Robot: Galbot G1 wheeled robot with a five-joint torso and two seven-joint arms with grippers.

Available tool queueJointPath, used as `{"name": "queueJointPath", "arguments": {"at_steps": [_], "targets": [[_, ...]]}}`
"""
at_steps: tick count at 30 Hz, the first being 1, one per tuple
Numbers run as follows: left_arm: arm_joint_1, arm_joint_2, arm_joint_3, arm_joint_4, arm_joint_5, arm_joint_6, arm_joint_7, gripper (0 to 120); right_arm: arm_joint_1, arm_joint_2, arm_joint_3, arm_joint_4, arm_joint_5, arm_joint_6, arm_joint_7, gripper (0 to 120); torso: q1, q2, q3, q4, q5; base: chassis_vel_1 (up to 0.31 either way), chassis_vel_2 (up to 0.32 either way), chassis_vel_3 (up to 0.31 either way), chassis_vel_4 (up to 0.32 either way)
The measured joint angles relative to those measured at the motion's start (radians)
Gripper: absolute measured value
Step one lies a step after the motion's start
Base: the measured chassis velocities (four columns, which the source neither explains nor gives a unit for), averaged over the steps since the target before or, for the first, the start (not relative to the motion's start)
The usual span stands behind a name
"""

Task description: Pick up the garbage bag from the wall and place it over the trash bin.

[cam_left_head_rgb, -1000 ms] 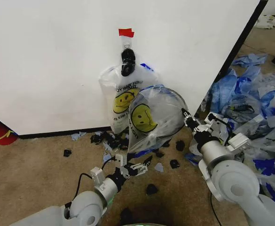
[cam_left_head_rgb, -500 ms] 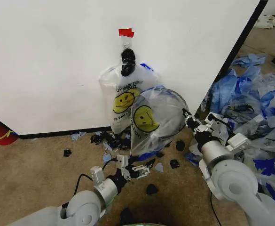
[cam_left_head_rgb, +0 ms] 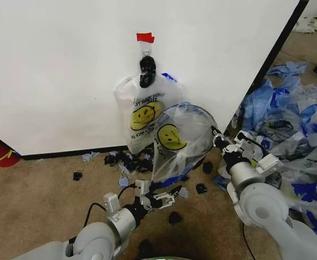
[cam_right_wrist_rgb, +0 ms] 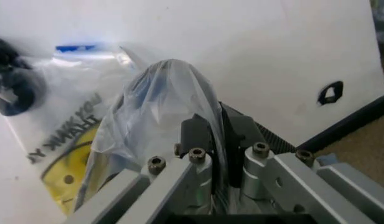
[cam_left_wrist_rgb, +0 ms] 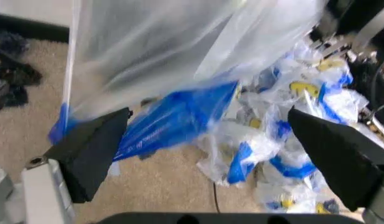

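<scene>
We hold the garbage bag (cam_left_head_rgb: 181, 142) ballooned just off the wall (cam_left_head_rgb: 60, 70): right claw (cam_left_head_rgb: 217, 138) clamped on its edge, left claw (cam_left_head_rgb: 165, 196) spread open beneath its blue bottom.

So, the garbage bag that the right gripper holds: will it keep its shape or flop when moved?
Probably floppy: the garbage bag is thin, see-through film that billows and sags below the right gripper. Likely very light, since one pinched edge carries it. Possibly slippery; its blue end hangs loose between the open fingers of the left gripper.
</scene>
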Motion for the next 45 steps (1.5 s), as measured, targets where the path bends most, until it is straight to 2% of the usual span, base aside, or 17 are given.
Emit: {"name": "queueJointPath", "arguments": {"at_steps": [14,28,41,45], "targets": [[-0.02,-0.017,0.002,-0.016,-0.053,-0.016,0.004,100,-0.021,0.015,-0.028,-0.02,-0.056,-0.005,-0.032,0,0.0,0.0,0.0,0.0,0.0,0.0,0.0,0.0,0.0],[-0.045,-0.046,-0.023,-0.081,-0.205,-0.02,-0.006,100,-0.032,0.013,-0.064,-0.051,-0.121,0.005,-0.067,0,0.0,0.0,0.0,-0.0001,0.0,0.0,0.0,0.0,0.0],[-0.039,-0.017,-0.032,-0.058,-0.128,0.005,0.009,100,-0.028,-0.011,-0.048,-0.046,-0.106,0.004,-0.059,0,0.0,0.0,0.0,-0.0001,0.0001,0.0,0.0,0.0,0.0],[-0.049,-0.029,-0.075,-0.078,-0.228,-0.012,0.024,100,-0.032,-0.02,-0.041,-0.045,-0.113,0.007,-0.062,0,0.0,0.0,0.0,-0.0002,0.0001,0.0,0.0,0.0,0.0]]}}
